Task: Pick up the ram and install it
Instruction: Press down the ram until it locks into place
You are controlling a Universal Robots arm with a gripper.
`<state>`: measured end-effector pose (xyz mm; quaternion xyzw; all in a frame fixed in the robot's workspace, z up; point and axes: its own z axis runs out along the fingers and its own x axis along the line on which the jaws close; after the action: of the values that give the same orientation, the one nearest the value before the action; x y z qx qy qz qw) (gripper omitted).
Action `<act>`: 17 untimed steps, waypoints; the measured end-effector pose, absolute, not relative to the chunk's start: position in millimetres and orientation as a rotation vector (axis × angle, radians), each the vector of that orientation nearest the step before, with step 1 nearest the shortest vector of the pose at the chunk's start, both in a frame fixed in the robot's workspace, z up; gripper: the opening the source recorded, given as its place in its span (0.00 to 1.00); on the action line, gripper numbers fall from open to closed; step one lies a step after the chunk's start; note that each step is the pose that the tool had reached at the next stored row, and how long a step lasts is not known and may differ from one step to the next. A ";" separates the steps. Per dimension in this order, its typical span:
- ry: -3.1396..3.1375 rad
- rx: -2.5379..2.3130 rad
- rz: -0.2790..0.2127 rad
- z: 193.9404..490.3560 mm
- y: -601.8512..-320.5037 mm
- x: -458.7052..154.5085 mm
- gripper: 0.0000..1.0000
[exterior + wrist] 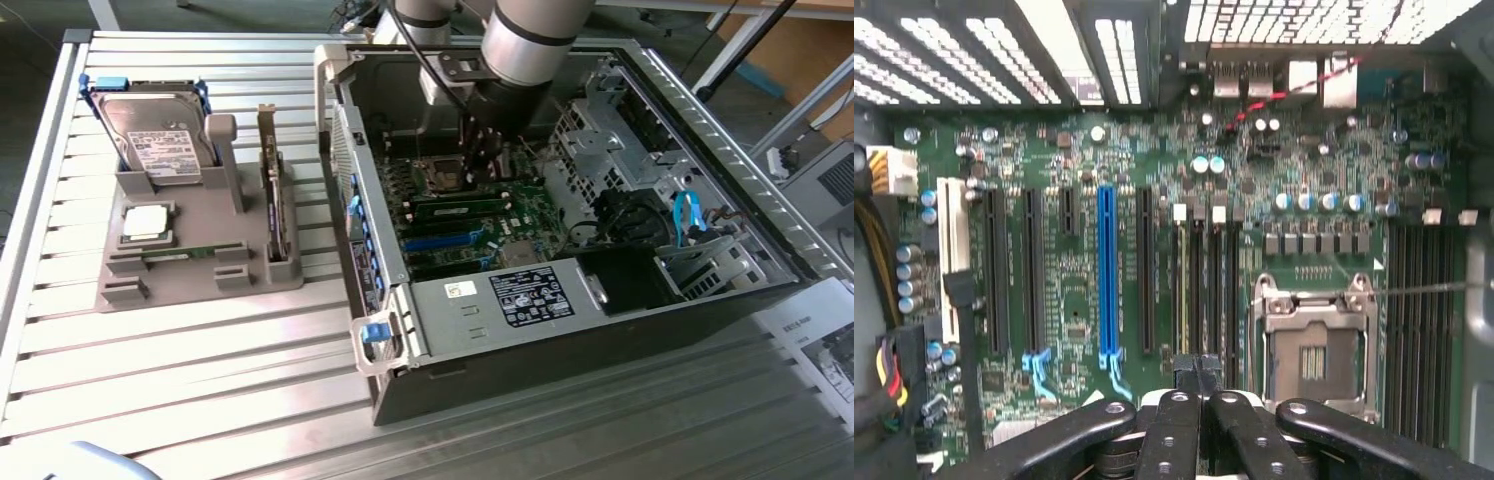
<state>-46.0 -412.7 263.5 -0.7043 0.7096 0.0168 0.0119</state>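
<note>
The gripper (1197, 372), fingers pressed together, is hovering inside the case (787, 275) over the memory slots (1204, 290); perhaps pushing the ram (457, 207) evenly.

The arm (527, 45) hides part of the motherboard (514, 215).

You see a green motherboard (1324, 190) with one bright blue slot (1106, 270) among black ones, a white slot (951, 250) beside them, and the black hand (1197, 375) over it. The case (561, 345) is dark grey, the holder (180, 262) grey, the counter (200, 390) ribbed silver.
</note>
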 end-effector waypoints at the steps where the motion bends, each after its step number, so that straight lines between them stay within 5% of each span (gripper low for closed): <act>1: 2.212 -2.196 0.052 263.5 -412.7 -46.8 0.10; 17: 2.213 -2.196 0.053 253.2 -413.1 -47.0 0.10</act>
<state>-47.0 -413.1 253.2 -0.7043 0.7096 0.0169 0.0119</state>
